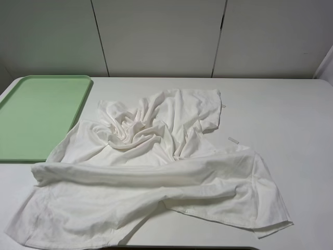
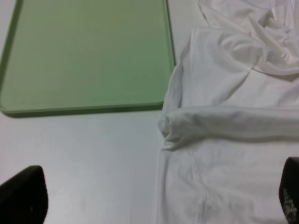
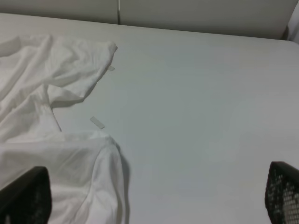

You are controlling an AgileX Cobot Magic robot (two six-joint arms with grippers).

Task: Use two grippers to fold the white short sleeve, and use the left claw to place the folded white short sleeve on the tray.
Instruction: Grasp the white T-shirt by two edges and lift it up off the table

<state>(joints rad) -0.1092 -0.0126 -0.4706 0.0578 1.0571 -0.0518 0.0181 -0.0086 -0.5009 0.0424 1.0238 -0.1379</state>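
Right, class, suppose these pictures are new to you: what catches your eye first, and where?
A crumpled white T-shirt sprawls across the middle and near edge of the white table, bunched into a knot near its centre. A pale-green tray lies empty at the far left, right beside the shirt.

The shirt [image 1: 156, 172] is plain white, and the tray [image 1: 36, 120] at far left is an even pale green. The table [image 1: 291, 120] is off-white (the tape strip [image 1: 233, 140] on it barely paler). The wall [image 1: 156, 36] is light grey with dark seams, and the gripper fingers [image 3: 23, 196] are black.
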